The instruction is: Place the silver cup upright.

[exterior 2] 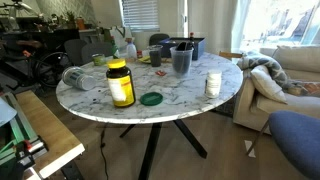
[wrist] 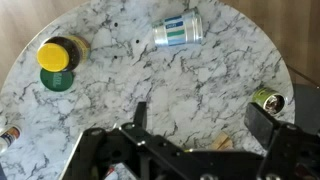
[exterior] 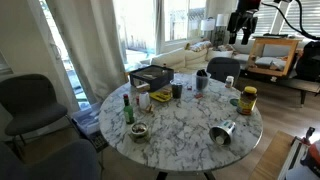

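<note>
Wrist view: your jaws gape wide, empty. In an exterior view the silver cup (exterior: 223, 132) lies sideways at the table (exterior: 180, 125) edge, yellow-lidded jar (exterior: 247, 98) near it.

Silver cup (exterior 2: 73, 77) lies sideways (near rim of table (exterior 2: 200, 105)); jar (exterior 2: 120, 85) beside green lid (exterior 2: 151, 98)

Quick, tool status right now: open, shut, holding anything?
Tool: open, holding nothing. The silver cup lies on its side, not in its grasp.
</note>
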Controlling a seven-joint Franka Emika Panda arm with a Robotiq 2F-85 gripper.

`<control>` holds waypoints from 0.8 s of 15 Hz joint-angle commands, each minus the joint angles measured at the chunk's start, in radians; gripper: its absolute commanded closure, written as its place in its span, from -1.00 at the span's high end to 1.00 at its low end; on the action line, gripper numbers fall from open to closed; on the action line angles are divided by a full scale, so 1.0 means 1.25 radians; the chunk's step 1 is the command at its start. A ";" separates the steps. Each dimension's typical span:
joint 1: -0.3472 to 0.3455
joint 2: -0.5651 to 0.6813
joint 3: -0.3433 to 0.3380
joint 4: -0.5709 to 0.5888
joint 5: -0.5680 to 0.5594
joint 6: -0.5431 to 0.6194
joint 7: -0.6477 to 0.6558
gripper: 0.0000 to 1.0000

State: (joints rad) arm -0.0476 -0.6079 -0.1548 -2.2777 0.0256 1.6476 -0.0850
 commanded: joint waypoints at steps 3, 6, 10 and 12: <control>-0.012 0.002 0.008 0.002 0.005 -0.001 -0.005 1.00; 0.001 -0.015 0.042 -0.055 -0.004 -0.010 0.006 1.00; 0.028 -0.064 0.144 -0.206 0.005 0.029 0.091 1.00; 0.044 -0.076 0.202 -0.270 -0.007 0.041 0.151 1.00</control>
State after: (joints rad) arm -0.0199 -0.6329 0.0189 -2.4750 0.0272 1.6539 0.0023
